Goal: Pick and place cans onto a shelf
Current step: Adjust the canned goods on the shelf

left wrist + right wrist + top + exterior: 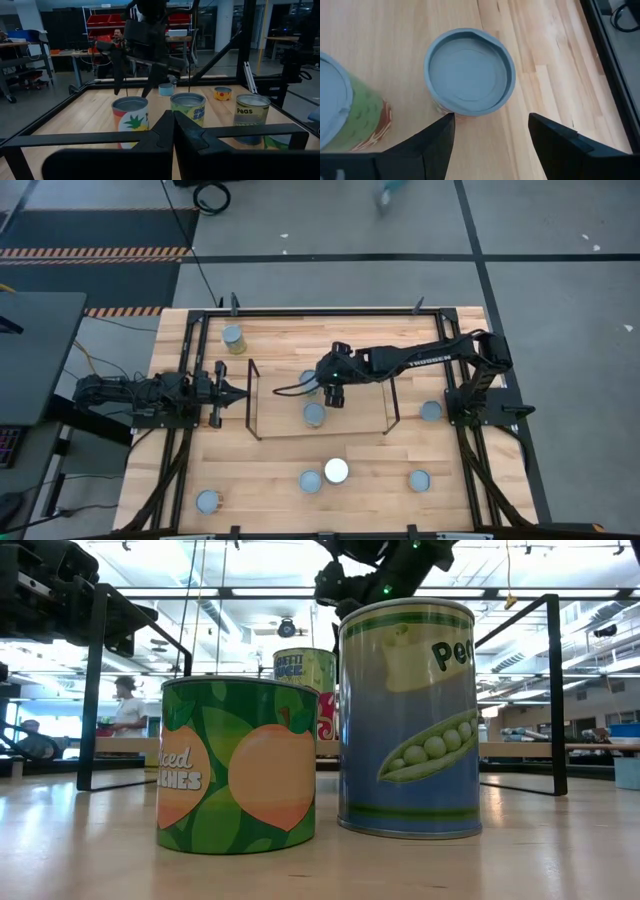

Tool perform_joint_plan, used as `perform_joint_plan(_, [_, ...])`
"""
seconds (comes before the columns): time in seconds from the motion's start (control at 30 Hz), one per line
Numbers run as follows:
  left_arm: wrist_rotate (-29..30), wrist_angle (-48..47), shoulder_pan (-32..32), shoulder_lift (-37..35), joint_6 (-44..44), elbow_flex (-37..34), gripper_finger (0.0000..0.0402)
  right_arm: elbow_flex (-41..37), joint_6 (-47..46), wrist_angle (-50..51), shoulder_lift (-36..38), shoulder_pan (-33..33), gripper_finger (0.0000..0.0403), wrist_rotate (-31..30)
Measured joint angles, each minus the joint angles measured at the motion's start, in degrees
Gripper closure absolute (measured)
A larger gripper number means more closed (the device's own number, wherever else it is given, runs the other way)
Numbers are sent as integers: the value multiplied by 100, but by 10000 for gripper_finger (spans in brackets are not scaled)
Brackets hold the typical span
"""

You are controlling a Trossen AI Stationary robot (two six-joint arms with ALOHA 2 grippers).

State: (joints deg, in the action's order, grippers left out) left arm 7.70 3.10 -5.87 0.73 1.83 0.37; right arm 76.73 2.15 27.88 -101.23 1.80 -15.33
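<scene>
The shelf (355,420) lies mid-table between black wire end frames. Two cans stand on it: one with a pineapple label (130,117) and a grey lid (470,70), and a green one (188,109) beside it on the near side (314,414). My right gripper (491,118) hangs open just above the pineapple can (308,379), slanting down from the table's right, with one finger (119,75) on either side over the lid and touching nothing. My left gripper (173,122) waits shut and level at the table's left edge (238,392).
More cans stand off the shelf: far left (232,338), right (431,411), near right (419,480), near left (208,501), and a peas can (408,720) and a peaches can (238,765) near the front. A black rail (330,310) edges the table. People show in the room behind.
</scene>
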Motion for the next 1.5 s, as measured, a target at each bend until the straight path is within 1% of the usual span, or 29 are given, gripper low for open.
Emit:
perform_joint_plan(0.17, [0,-1,0,0,0,1,390,0,33,48,2,-33,143,-1])
perform_joint_plan(0.3, [0,-1,0,0,0,0,390,72,107,115,148,-223,143,27])
perform_joint_plan(0.4, [0,-1,0,0,0,1,390,280,78,258,304,-392,143,351])
perform_joint_plan(0.5, [0,-1,0,0,0,1,390,332,-77,-20,357,-548,142,982])
perform_joint_plan(0.53, [0,-1,0,0,0,0,390,332,-46,-90,338,-596,140,1107])
perform_joint_plan(0.63, [0,-1,0,0,1,-1,390,332,115,-238,189,-656,125,1170])
perform_joint_plan(0.87, [0,2,0,0,0,-1,390,323,233,-296,-55,-283,53,1234])
perform_joint_plan(0.97, [0,6,2,0,0,1,390,315,349,-306,-101,-104,29,1558])
perform_joint_plan(1.03, [0,-4,0,0,1,1,390,254,463,-491,-98,-6,19,1823])
perform_joint_plan(1.2, [0,6,0,0,0,1,390,144,690,-577,-99,180,15,2293])
perform_joint_plan(1.5, [0,3,0,0,0,1,390,-68,1070,-875,-164,293,22,2406])
